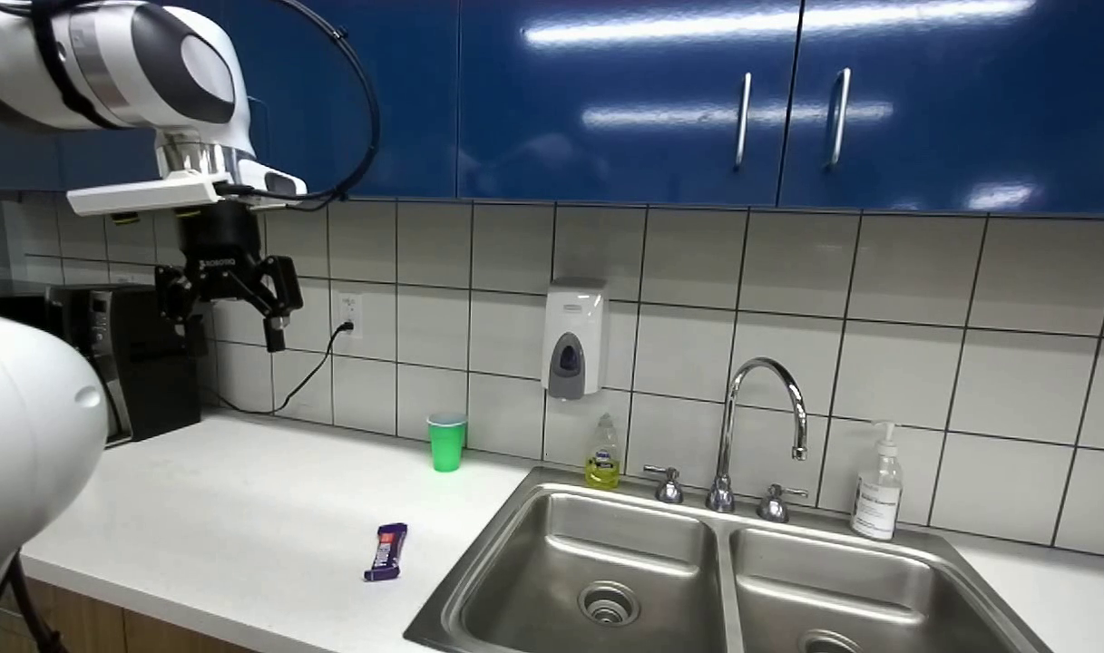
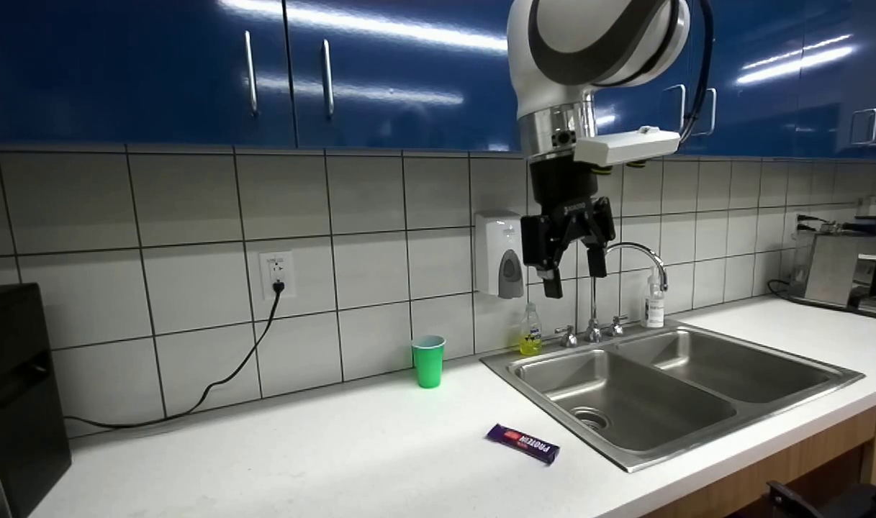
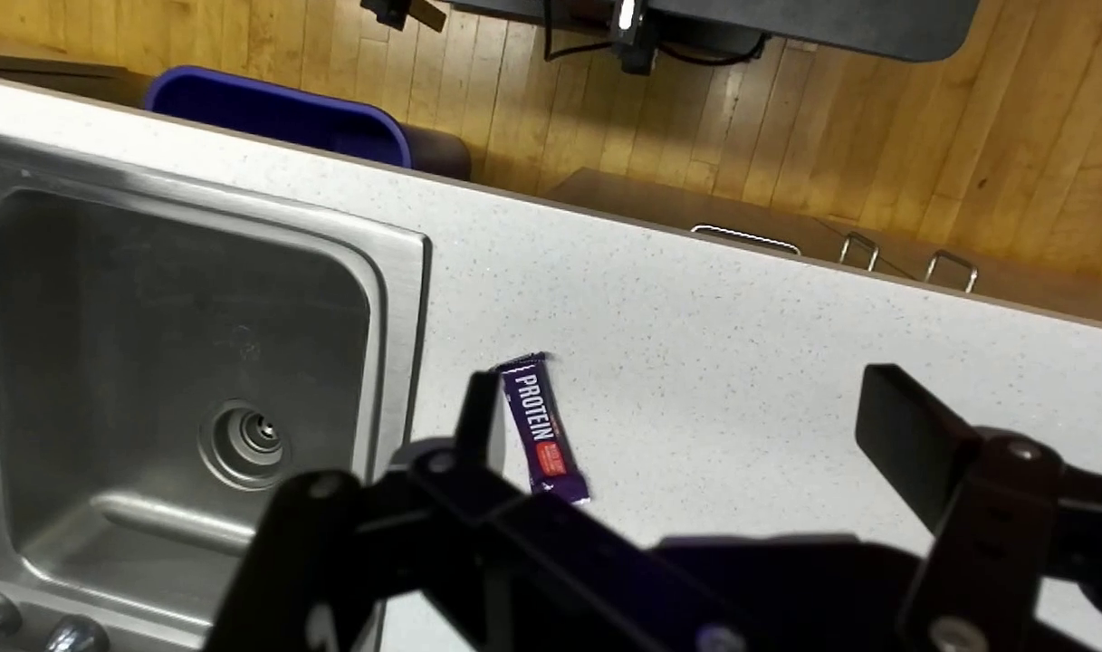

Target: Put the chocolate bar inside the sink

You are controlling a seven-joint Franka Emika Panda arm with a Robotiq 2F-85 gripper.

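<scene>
The bar [image 2: 524, 443] lies flat on the counter [image 2: 301, 460], just beside the sink [image 2: 672, 403] and outside its rim. High above the sink's level, on the bar's side of it, hangs the gripper [image 1: 235, 340], its fingers [image 1: 274, 337] wide apart with nothing between them. The pick looks not yet begun.

The first danger is likely a poor approach. In the wrist view the bar sits close to the finger on the sink side rather than midway in the gap, so coming straight down could land that finger on the wrapper and pin it, or nudge the bar away. Because the bar is so low, stopping short would leave the fingers closing on air, while going too deep would press them into the counter. The wrapper, if slick, might slip when only one end is caught.

The green cup [image 1: 447, 443], near the sink's back corner, could be tipped by a wide swing. Carrying too low may snag the bar on the sink's rim, and letting go early could leave it there, short of the drain [image 3: 244, 444].
</scene>
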